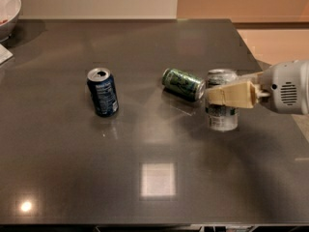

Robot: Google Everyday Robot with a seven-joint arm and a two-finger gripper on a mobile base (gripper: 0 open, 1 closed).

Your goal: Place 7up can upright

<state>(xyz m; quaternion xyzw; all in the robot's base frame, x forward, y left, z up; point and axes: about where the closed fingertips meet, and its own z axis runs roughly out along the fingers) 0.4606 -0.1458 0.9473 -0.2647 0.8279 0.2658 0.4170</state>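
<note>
**Three cans, and the silver one is at the gripper**

Three drink cans are sitting on the dark grey polished table (154,187). The 7up can (222,117), silver-white with green lettering, is upright toward the right side, its base still a little above the surface. The robot's beige two-finger gripper (217,94) is reaching in from the right on its white rounded arm housing (289,87) and is crossing the front of that can about halfway up. Whether the jaws are pinching the can or hanging slack around it I cannot tell from where I am standing, since the far side is hidden.

Just to the left, a dark green can with a black pattern (182,83) is lying on its side, its near end very close to the 7up can and the gripper tip. A dark blue can (102,92) is standing well apart on the left, and a white bowl (7,6) is peeking in at the far left corner.

To my eye the placing is all but finished, and what is mattering now is lowering the can onto the table. Once it is down, I would be spreading the jaws slowly and evenly so neither side is nudging the can. Then I would be drawing straight back to the right, away from the lying green can, which could roll into the upright one if bumped.
</note>
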